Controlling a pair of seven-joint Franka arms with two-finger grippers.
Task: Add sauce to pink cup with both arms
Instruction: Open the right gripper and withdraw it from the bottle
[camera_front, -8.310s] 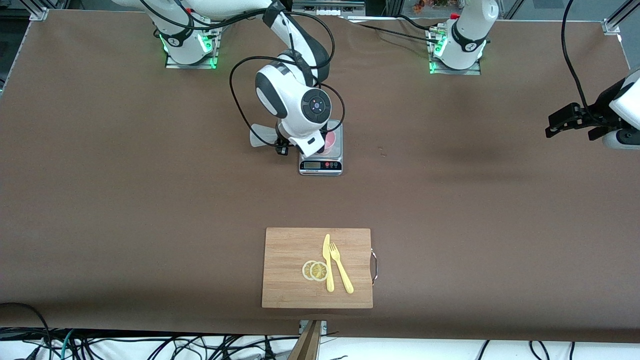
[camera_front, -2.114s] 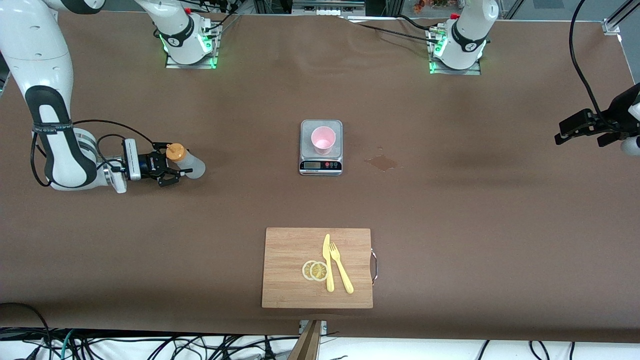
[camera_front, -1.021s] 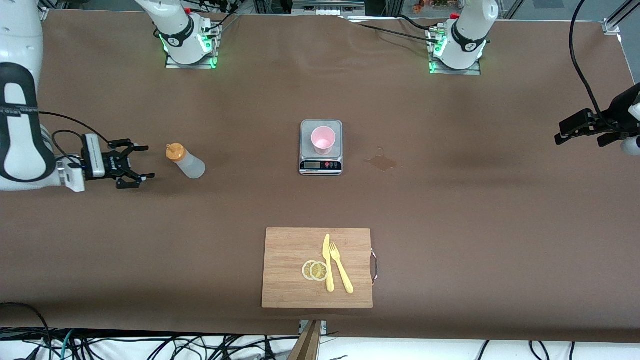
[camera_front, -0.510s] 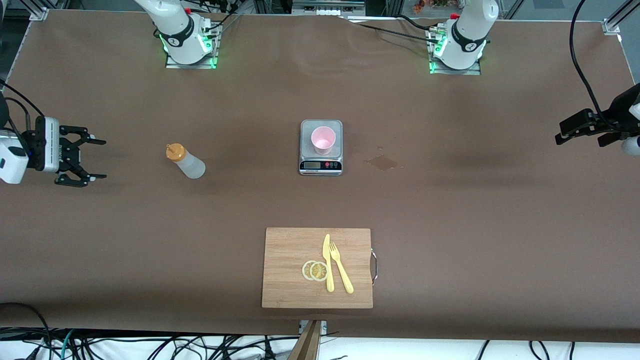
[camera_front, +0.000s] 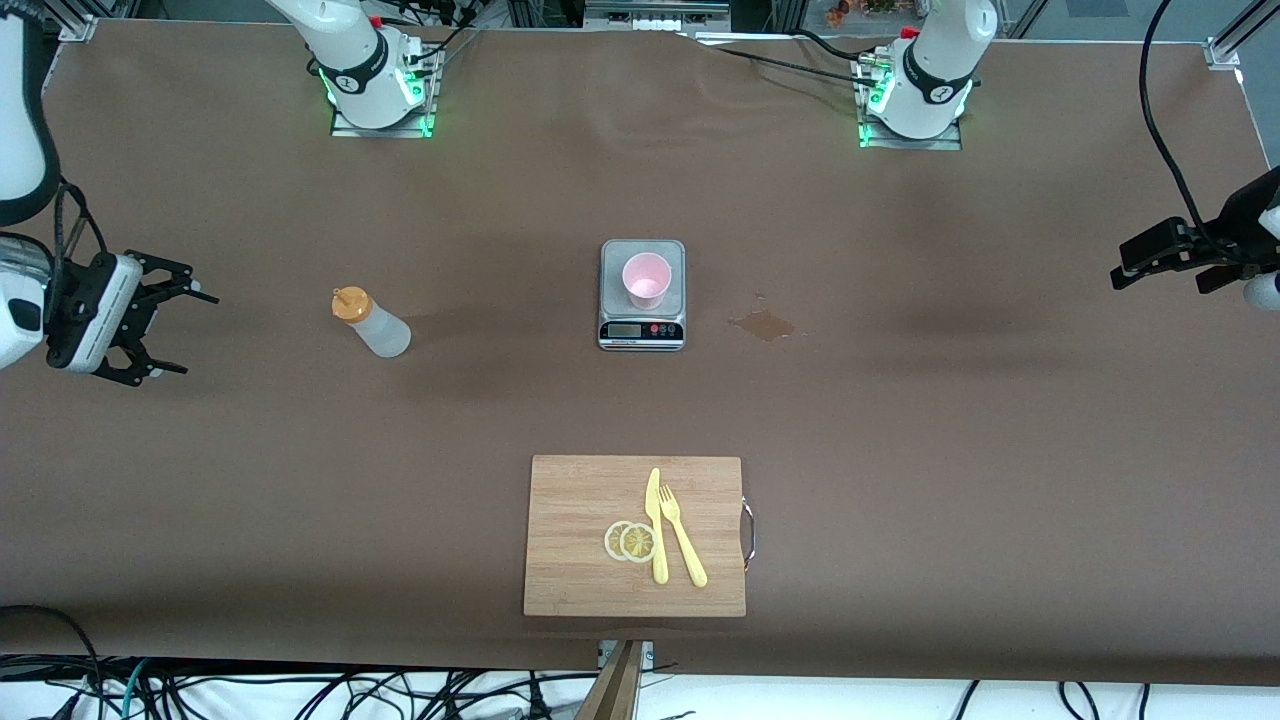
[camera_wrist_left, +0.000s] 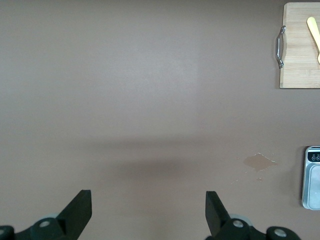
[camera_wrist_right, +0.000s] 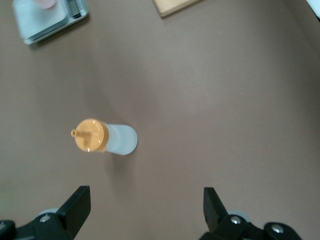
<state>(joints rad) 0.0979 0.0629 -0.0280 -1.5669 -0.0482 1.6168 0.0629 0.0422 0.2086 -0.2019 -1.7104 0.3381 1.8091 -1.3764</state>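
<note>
The sauce bottle (camera_front: 370, 322), whitish with an orange cap, stands alone on the brown table toward the right arm's end; it also shows in the right wrist view (camera_wrist_right: 107, 137). The pink cup (camera_front: 646, 279) stands upright on a small silver scale (camera_front: 642, 330) at the table's middle. My right gripper (camera_front: 200, 335) is open and empty, well apart from the bottle, near the right arm's end of the table; its jaws (camera_wrist_right: 145, 202) stand wide. My left gripper (camera_front: 1122, 265) is open and empty at the left arm's end; in its wrist view (camera_wrist_left: 148, 205) only bare table lies between the jaws.
A brown sauce spill (camera_front: 765, 324) lies on the table beside the scale, toward the left arm's end. A wooden cutting board (camera_front: 580, 500) with lemon slices, a yellow knife and fork lies nearer the front camera.
My right gripper let go of the bottle and drew back, open, toward the right arm's end of the table. The bottle stays standing. The left arm waits unmoved.
</note>
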